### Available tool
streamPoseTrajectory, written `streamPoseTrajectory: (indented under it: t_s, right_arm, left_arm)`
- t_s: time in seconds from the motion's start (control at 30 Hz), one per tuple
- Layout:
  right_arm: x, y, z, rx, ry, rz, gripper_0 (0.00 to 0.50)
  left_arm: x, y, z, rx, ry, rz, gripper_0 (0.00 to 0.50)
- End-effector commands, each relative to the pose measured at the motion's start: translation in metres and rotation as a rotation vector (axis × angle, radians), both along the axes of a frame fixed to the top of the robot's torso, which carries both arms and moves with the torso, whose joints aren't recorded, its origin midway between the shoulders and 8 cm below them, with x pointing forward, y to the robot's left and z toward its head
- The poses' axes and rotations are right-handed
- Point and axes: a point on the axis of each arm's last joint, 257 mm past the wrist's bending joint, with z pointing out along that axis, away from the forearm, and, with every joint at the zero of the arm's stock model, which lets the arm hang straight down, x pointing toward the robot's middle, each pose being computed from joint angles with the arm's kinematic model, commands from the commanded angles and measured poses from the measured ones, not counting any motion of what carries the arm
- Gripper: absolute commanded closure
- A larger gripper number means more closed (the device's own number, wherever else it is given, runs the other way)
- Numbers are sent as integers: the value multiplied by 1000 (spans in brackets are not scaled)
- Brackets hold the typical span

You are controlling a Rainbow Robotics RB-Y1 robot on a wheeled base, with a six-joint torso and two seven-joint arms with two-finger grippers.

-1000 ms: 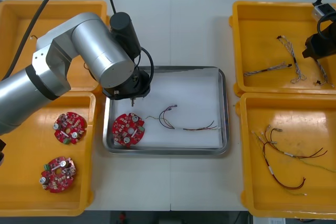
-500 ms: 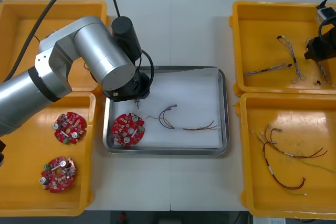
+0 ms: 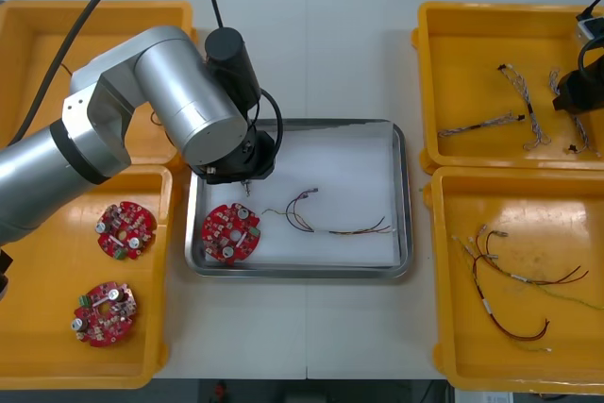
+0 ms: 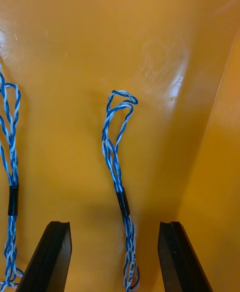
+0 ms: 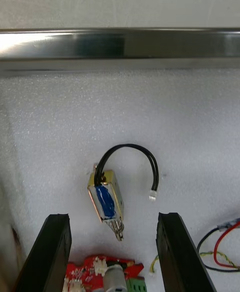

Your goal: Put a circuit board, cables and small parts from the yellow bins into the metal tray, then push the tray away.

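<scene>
Left hand [image 5: 114, 218]: open, fingers spread, empty. It hangs over the far-left corner of the tray [image 3: 402, 197], which sits mid-tabletop [image 3: 311, 44] between the bins.

Small metal part [image 5: 106, 201], blue-wrapped with a looped black wire, lies on the tray's white liner in line with the gap between the left fingers, touching neither. The tray rim runs just beyond it.

One board [image 3: 230, 231] is in the tray, near-left corner, just beside the small part. Red and yellow cable [image 3: 326, 219] lies loose mid-tray, to the right of the board.

Right hand [image 4: 114, 224]: open, empty, over the far right bin [image 3: 472, 25] at its outer side. A blue and white cable [image 4: 117, 152] lies flat on the bin floor, running between the fingers with no contact. A second one [image 4: 10, 172] lies outside one finger.

Near left bin [image 3: 28, 346]: two spare boards [image 3: 125, 229] [image 3: 104, 311]. Near right bin [image 3: 453, 327]: more red and yellow cables [image 3: 510, 290].
</scene>
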Motion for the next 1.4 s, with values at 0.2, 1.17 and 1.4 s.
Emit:
streamPoseTrajectory:
  t_s: [0.2, 1.17, 1.4]
  right_arm:
    - [10, -19, 28, -36, -50, -12, 0]
    - [18, -1, 2, -3, -71, -39, 0]
    - [18, 2, -4, 2, -70, -44, 0]
  left_arm:
    - [-9, -5, 82, -56, -11, 76, 0]
    - [23, 191, 176, -16, 19, 202, 0]
    - [46, 223, 164, -40, 7, 305, 0]
